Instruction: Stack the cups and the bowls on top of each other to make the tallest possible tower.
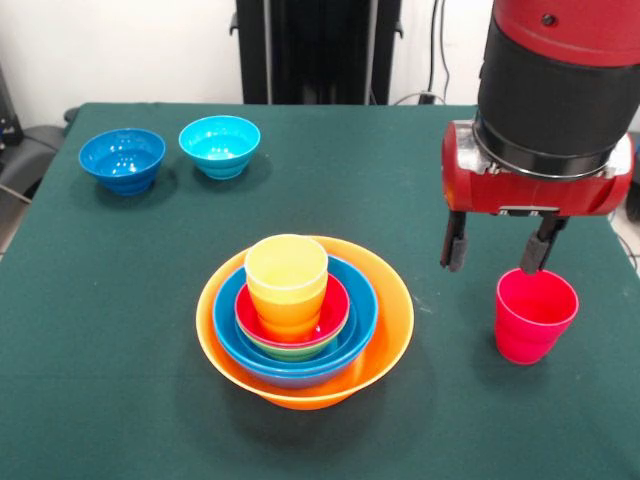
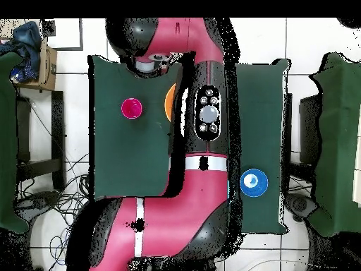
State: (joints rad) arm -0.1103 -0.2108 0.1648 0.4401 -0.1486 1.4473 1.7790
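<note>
The tower stands mid-table: a very large orange bowl (image 1: 385, 330) holds a large blue bowl (image 1: 358, 310), small green and red bowls (image 1: 335, 312), and a yellow cup over an orange cup (image 1: 287, 275) on top. A red/pink cup (image 1: 535, 315) stands alone, upright, to the right; it also shows in the overhead view (image 2: 132, 108). My gripper (image 1: 497, 250) hangs open and empty well higher than that cup and nearer the front camera. In the overhead view the arm hides most of the tower; only an orange sliver (image 2: 169, 101) shows.
A dark-blue bowl (image 1: 122, 160) and a light-blue bowl (image 1: 219, 146) stand side by side at the back left of the green table (image 1: 110, 340). The overhead view shows one blue bowl (image 2: 253, 183). The pedestal stands behind the table's far edge.
</note>
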